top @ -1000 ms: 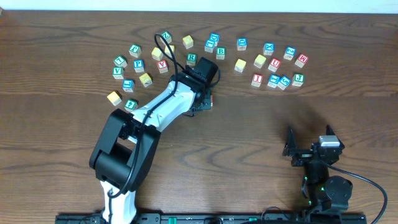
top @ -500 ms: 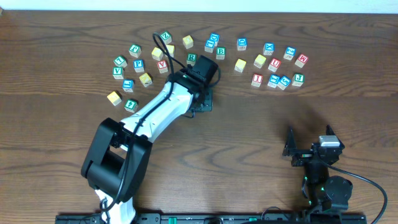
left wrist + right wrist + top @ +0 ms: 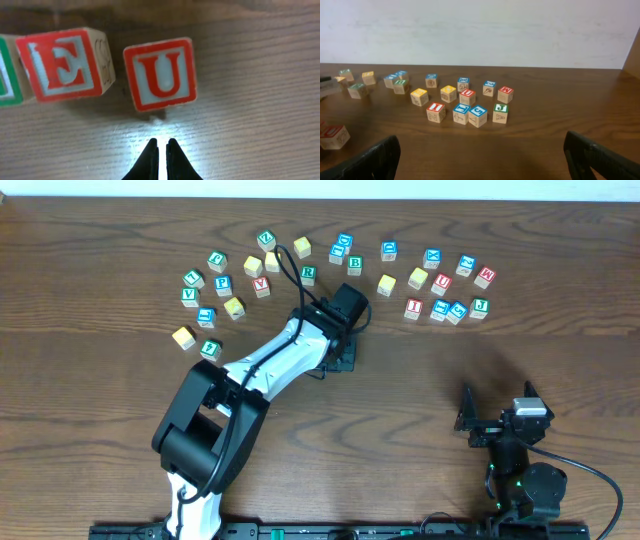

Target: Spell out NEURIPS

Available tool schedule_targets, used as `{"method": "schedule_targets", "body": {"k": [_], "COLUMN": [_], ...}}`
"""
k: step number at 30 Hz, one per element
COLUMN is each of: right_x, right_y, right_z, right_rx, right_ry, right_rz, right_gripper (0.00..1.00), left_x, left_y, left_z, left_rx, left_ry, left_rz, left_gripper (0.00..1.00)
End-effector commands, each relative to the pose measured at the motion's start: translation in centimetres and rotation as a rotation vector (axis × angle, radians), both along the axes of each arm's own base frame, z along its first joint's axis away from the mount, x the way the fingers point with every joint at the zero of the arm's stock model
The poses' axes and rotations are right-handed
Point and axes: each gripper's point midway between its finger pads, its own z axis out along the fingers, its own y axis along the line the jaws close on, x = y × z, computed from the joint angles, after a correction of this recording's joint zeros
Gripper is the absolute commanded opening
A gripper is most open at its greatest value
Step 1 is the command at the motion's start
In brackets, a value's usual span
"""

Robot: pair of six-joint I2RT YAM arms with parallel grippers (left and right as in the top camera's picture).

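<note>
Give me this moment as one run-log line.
left claw: shut, empty, short of red U cube | red E cube: beside U, gap between | right claw: open, empty

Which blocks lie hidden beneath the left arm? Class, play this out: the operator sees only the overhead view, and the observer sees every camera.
Observer: A red E block and a red U block lie in a row, with a small gap between them.
Operator: Is the arm holding either?
Observer: No. The left gripper is shut and empty, with its tips just short of the U.
Operator: Is anything beyond the E?
Observer: A green-edged block sits right beside it, but its letter is cut off.
</note>
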Motion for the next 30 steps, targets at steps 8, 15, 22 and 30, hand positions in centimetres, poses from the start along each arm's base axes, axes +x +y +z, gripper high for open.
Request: {"method": "schedule_targets", "body": {"k": [8,15,22,30], "right_x": [0.0,0.0,0.0,0.0], "right_y": [-0.1,-0.1,-0.1,-0.1], "right_z": [0.0,0.0,0.0,0.0], "right_rx": [0.009,0.009,0.009,0.009], "right_ry": [-0.001,-0.001,-0.001,-0.001], "right_rz": [-0.001,-0.001,-0.001,-0.001], "right_gripper": [0.99,0.99,0.99,0.99], "left_x": [1.2,1.9,2.3,2.5], "left_y": [-0.2,0.2,0.0,-0.1], "left_z": [-0.3,-0.2,-1.1,-1.0], "left_rx": [0.000,0.026,0.026,0.022], "left_ry": [-0.046,-0.083,-0.088,-0.093], "left_rz": [-0.011,0.002,0.003,0.002], "left_gripper": [0.08,0.08,0.08,0.08]}}
